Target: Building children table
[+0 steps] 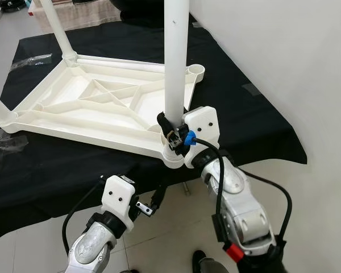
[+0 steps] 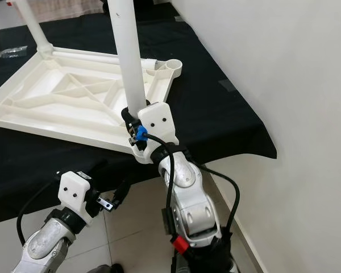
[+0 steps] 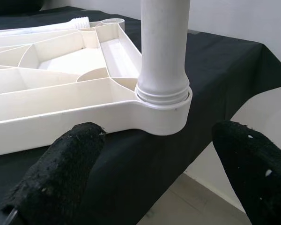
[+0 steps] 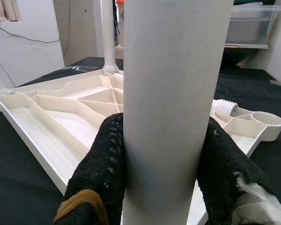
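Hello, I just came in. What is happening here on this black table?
A humanoid robot is assembling a white plastic children's table. The tabletop lies upside down on a black cloth. The right end effector is shut on an upright leg seated in the near corner socket. The left end effector is open and hangs below the table edge, holding nothing. Two other legs already stand in their sockets, and the far right socket is empty.

Upturned tabletop [image 1: 96, 108] on cloth [image 1: 238, 114], leg [image 1: 175, 62] upright in near corner.
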Controlling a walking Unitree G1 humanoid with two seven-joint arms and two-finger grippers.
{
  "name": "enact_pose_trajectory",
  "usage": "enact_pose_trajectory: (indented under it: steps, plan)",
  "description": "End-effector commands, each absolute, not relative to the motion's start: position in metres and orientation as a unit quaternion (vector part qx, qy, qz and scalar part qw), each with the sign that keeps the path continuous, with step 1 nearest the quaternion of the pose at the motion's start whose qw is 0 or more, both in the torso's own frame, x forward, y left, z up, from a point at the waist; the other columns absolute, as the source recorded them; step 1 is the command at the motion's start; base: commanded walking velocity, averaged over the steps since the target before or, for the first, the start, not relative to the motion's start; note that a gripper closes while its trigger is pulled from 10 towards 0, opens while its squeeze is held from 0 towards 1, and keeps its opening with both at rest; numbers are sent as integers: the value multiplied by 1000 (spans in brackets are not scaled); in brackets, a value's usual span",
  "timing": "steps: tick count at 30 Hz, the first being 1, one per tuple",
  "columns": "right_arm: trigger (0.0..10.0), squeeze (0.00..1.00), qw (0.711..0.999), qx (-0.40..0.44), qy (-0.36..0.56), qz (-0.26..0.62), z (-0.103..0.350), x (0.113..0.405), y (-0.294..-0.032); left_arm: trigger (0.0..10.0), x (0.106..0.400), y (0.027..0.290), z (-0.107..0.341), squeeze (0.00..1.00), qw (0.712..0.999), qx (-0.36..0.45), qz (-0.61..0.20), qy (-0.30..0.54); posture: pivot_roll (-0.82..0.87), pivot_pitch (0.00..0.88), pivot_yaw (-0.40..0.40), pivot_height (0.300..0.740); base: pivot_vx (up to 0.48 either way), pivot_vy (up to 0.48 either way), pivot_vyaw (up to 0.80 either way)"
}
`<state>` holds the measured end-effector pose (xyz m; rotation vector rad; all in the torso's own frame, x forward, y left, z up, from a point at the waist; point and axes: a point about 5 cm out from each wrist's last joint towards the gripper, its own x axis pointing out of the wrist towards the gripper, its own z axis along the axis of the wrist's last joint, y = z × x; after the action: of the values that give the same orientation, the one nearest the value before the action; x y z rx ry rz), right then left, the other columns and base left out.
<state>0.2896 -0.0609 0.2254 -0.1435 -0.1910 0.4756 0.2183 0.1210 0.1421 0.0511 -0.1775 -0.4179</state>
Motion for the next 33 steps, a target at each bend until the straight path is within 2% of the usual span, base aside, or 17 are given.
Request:
enact_pose_trajectory:
  steps: [1, 6, 7, 8, 9, 11, 12, 14, 20, 21, 22, 24, 26, 29, 30, 32, 33]
  plan:
    - [10000, 0, 971, -84, 14, 223, 186, 297, -69, 10000, 217, 124, 136, 0, 977, 27, -199, -76, -42, 242, 7, 740, 0, 0, 0]
    - [10000, 0, 972, -71, -13, 225, 197, 297, -65, 10000, 218, 124, 136, 0, 977, 26, -198, -76, -39, 237, 8, 740, 0, 0, 0]
    - [10000, 576, 967, -61, -39, 244, 206, 298, -64, 10000, 218, 124, 136, 0, 977, 26, -198, -75, -38, 227, 9, 740, 0, 0, 0]
    - [10000, 1000, 952, -46, -70, 293, 218, 299, -62, 10000, 219, 124, 135, 0, 977, 26, -199, -74, -37, 218, 11, 740, 0, 0, 0]
    - [10000, 1000, 952, -46, -70, 293, 218, 299, -62, 10000, 219, 124, 135, 0, 977, 26, -199, -74, -37, 218, 11, 740, 0, 0, 0]
    - [10000, 1000, 915, -44, -110, 387, 238, 300, -63, 10000, 220, 123, 134, 0, 977, 25, -201, -72, -34, 209, 7, 740, 0, 0, 0]
    - [10000, 1000, 915, -44, -110, 387, 238, 300, -63, 10000, 220, 123, 134, 0, 977, 25, -201, -72, -34, 209, 7, 740, 0, 0, 0]
    - [10000, 1000, 866, -70, -131, 477, 253, 301, -73, 10000, 220, 122, 134, 0, 976, 25, -202, -72, -26, 209, 10, 740, 0, 0, 0]
    - [10000, 1000, 853, -84, -128, 500, 258, 306, -80, 10000, 220, 122, 134, 0, 977, 25, -201, -72, -20, 211, 12, 740, 0, 0, 0]
    - [10000, 0, 836, -102, -124, 524, 262, 310, -87, 10000, 220, 122, 134, 0, 977, 25, -201, -73, -1, 217, 18, 740, 0, 0, 0]
    - [10000, 0, 822, -114, -122, 544, 266, 313, -94, 10000, 219, 122, 135, 0, 977, 25, -201, -73, -1, 217, 18, 740, 0, 0, 0]
    - [10000, 0, 822, -114, -122, 544, 266, 313, -94, 10000, 219, 122, 135, 0, 977, 25, -201, -73, -1, 217, 18, 740, 0, 0, 0]
    - [10000, 0, 804, -120, -123, 570, 279, 323, -106, 10000, 218, 121, 136, 0, 977, 24, -200, -75, 12, 223, 9, 740, 0, 0, 0]
    - [10000, 0, 798, -119, -124, 578, 283, 327, -109, 10000, 218, 121, 136, 0, 977, 25, -199, -76, 14, 224, 9, 740, 0, 0, 0]
    - [9569, 0, 788, -123, -122, 591, 288, 330, -113, 10000, 217, 121, 136, 0, 977, 25, -199, -76, 17, 222, 6, 740, 0, 0, 0]
    - [9804, 0, 778, -133, -119, 603, 291, 332, -117, 10000, 216, 121, 136, 0, 977, 25, -198, -77, 18, 224, 6, 740, 0, 0, 0]
    - [8863, 0, 770, -139, -114, 612, 293, 333, -121, 10000, 216, 121, 136, 0, 977, 24, -198, -76, 17, 225, 6, 740, 0, 0, 0]
